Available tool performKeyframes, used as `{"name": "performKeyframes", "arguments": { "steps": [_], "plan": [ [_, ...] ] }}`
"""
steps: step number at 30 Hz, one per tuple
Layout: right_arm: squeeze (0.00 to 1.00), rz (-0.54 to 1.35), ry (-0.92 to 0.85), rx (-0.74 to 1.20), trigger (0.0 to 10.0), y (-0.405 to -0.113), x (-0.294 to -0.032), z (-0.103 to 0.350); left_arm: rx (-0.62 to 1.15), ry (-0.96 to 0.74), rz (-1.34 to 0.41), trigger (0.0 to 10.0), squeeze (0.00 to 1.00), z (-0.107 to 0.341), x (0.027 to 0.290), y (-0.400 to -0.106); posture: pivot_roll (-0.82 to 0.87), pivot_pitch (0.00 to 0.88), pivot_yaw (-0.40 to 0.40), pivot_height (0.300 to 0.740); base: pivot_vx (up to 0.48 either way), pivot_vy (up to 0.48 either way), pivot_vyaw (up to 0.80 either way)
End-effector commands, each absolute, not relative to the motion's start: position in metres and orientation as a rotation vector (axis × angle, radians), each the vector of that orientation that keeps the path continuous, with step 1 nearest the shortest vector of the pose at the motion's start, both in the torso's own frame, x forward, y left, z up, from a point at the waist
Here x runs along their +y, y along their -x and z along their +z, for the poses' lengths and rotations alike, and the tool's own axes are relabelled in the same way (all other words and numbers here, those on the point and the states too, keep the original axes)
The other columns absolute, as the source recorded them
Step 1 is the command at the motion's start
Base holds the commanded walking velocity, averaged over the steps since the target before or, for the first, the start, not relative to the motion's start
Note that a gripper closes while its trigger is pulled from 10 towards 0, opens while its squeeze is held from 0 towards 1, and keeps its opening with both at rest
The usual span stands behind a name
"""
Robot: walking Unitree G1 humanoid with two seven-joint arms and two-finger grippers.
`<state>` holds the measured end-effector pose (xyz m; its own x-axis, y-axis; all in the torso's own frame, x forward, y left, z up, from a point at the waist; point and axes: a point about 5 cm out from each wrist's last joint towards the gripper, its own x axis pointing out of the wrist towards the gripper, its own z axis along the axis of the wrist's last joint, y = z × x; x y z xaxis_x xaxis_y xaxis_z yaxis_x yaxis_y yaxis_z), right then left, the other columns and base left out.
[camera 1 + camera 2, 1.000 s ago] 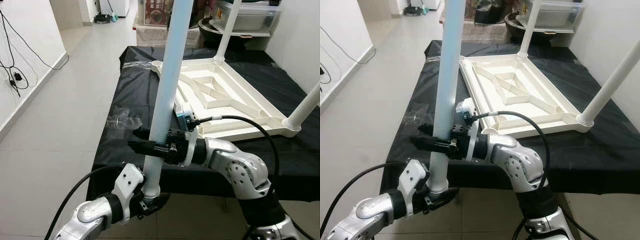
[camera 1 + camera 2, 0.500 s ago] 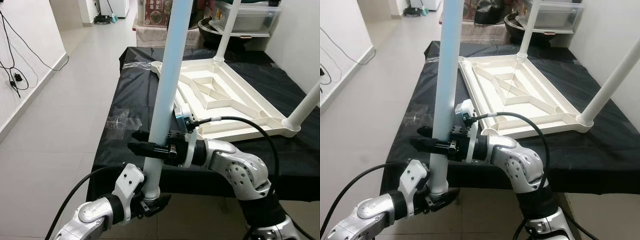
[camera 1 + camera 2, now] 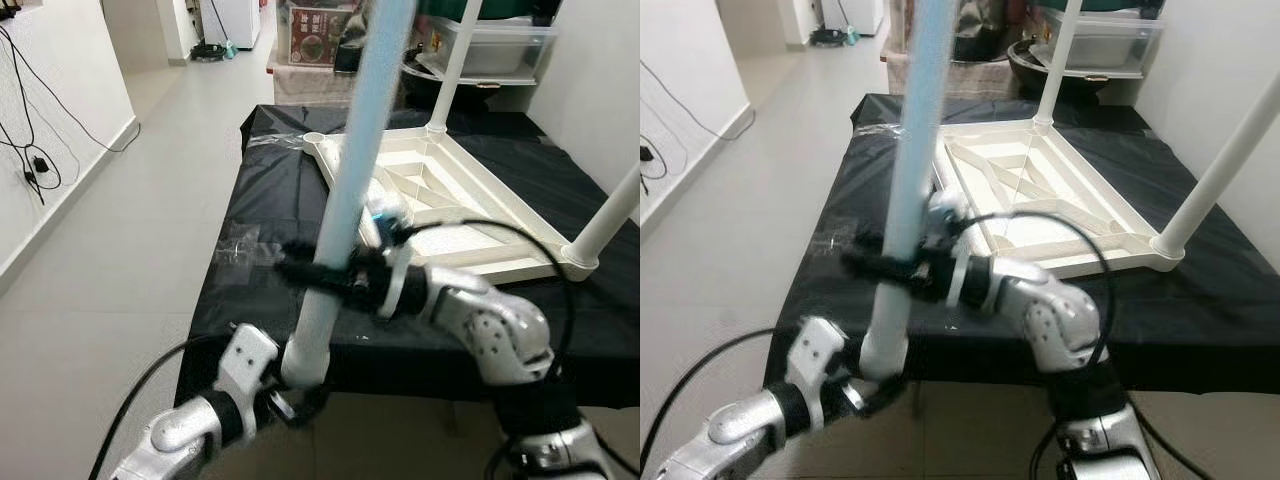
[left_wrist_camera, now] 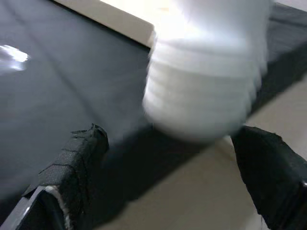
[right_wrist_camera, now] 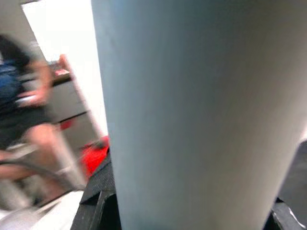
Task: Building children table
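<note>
No writing can be read; the frames are blurred. The right gripper (image 3: 305, 272) clamps the pale blue leg (image 3: 350, 190) at mid-height, its top cut off. The left gripper (image 3: 290, 400) stands wide around the leg's lower end. The upturned white tabletop (image 3: 450, 200) lies on the black cloth (image 3: 270, 200).

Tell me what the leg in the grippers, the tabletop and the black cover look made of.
Leg: looks like moulded plastic, pale blue-white, smooth and matte, with a ribbed threaded end.
Tabletop: cream plastic, judging by the moulded ribs on its upturned underside.
Cover: thin black sheeting, probably plastic film or coated fabric; it creases and shows a faint sheen.
</note>
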<state>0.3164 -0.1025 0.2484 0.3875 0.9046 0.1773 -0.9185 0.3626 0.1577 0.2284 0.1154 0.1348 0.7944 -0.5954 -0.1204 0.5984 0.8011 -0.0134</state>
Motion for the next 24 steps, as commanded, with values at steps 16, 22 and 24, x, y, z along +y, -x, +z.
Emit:
{"name": "performKeyframes", "arguments": {
  "steps": [16, 22, 24],
  "plan": [
    [0.00, 0.398, -0.136, -0.334, 10.0, -0.350, -0.126, 0.265, 0.009, -0.027, -0.272, 10.0, 0.00, 0.146, 0.127, -0.252, 0.07, 0.060, -0.045, 0.740, 0.000, 0.000, 0.00],
    [0.00, 0.295, -0.081, -0.374, 10.0, -0.353, -0.118, 0.258, -0.016, -0.025, -0.215, 10.0, 0.00, 0.149, 0.127, -0.256, 0.07, 0.062, -0.048, 0.740, 0.000, 0.000, 0.67],
    [0.00, 0.295, -0.081, -0.374, 10.0, -0.353, -0.118, 0.258, -0.016, -0.025, -0.215, 10.0, 0.00, 0.149, 0.127, -0.256, 0.07, 0.062, -0.048, 0.740, 0.000, 0.000, 0.80]
  ]
}}
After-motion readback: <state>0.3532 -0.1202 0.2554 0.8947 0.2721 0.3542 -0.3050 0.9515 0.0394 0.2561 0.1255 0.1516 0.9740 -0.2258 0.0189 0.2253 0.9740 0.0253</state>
